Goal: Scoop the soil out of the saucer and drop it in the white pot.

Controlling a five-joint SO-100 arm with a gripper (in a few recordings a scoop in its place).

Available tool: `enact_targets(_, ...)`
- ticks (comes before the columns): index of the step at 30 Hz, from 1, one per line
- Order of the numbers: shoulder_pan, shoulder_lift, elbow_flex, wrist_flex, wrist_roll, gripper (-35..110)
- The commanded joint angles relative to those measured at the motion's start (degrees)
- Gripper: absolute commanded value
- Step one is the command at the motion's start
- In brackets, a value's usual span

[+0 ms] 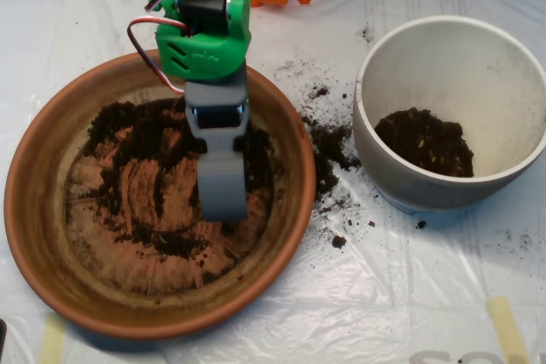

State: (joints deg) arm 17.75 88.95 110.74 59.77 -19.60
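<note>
Centrally, grey fingers [223, 198] down in saucer [51, 253], soil [136, 138] scattered around them

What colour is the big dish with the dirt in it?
The saucer is orange-brown terracotta, seen best in the overhead view.

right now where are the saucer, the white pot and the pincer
saucer [34, 236]: overhead view, on the bare terracotta rim at the left.
white pot [478, 74]: overhead view, on the clean cream inner wall above the soil.
pincer [223, 202]: overhead view, on the grey scoop's lower end, over the saucer's bottom.
</note>
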Motion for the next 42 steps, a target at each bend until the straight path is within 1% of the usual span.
enact_targets(1,-0.44,1.67,-3.78,-0.35,-3.16,49)
enact_targets(4,-0.70,1.58,-3.60,-0.26,-4.39,48)
enact_targets(9,-0.62,1.05,-3.16,0.97,-5.36,42)
enact_targets(16,-0.09,1.05,0.53,-0.97,-5.71,43)
enact_targets(25,-0.79,-1.85,2.11,0.26,-7.65,45)
enact_targets(29,-0.26,-2.20,1.41,2.99,-8.88,43)
enact_targets(31,0.00,-0.62,2.46,3.25,-9.14,38)
enact_targets(33,0.62,0.53,2.55,4.04,-8.96,21)
enact_targets(34,0.70,1.14,2.64,4.13,-9.05,18)
enact_targets(39,0.97,2.99,2.46,5.71,-9.76,19)
enact_targets(42,1.49,3.34,2.11,6.15,-10.20,16)
